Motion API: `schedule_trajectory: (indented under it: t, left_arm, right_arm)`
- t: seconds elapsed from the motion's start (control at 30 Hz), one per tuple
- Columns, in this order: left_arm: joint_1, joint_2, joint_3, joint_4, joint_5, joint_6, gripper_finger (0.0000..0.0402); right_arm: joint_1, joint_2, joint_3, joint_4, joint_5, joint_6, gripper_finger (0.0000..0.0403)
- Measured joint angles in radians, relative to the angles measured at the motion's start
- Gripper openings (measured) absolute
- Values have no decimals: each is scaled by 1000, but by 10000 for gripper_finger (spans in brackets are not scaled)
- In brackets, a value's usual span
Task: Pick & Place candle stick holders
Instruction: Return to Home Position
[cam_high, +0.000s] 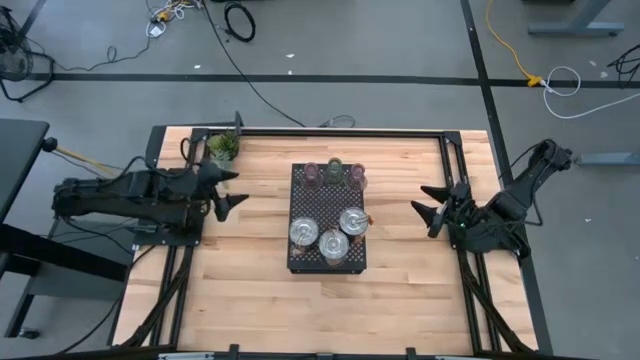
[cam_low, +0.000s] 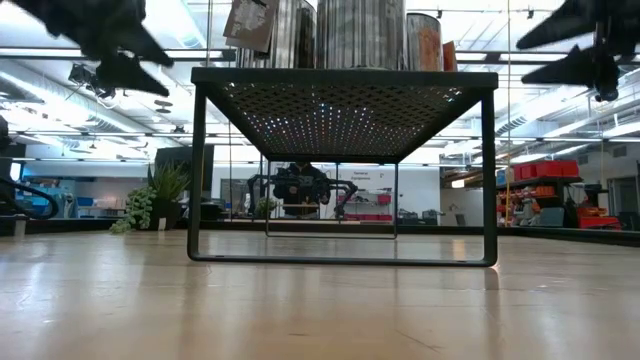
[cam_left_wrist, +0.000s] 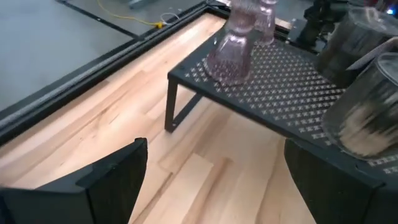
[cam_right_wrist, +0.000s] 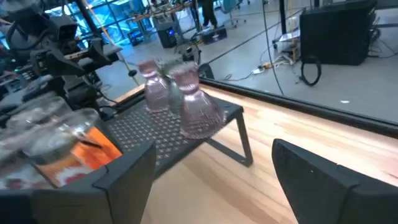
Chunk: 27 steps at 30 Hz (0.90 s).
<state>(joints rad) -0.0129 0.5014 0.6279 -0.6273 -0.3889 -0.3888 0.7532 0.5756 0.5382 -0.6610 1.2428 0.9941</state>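
black fingers of the left claw are standing spread apart, gripping nothing. this claw is hovering over the left side of the table, pointing toward the tray but well apart from it. the right claw is gaping too, empty, hanging over the table's right side and facing the tray from the opposite flank.

between the two claws the tray is standing on thin legs in the middle of the table, its perforated top raised off the wood. all six holders are sitting on that top. the three glass holders are clustering on the near half, close together, with one at the near edge, one to its left and one a little farther back on the right. along the far edge a short row is running, with the green holder sitting between the two pink holders.

a plant is sitting at the table's far left corner, near the left claw.
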Motion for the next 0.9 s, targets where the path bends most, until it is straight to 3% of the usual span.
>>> schedule_trajectory:
  t: [0.23,0.37,0.63,0.73,0.9]
  left_arm:
    - [35,-66,-249,97,3,-113,381]
    - [51,-72,-307,168,34,-180,381]
    - [79,-71,-342,161,-151,-254,381]
    - [80,-70,-342,162,-161,-254,381]
    - [80,-70,-342,180,-117,-255,381]
  right_arm:
    - [-45,-14,-178,55,3,85,318]
    - [-92,-33,-231,105,-11,47,318]
    - [-143,-94,-354,210,-88,-4,318]
    - [-144,-98,-383,264,-202,-7,318]
    - [-144,-93,-386,264,-507,-9,318]
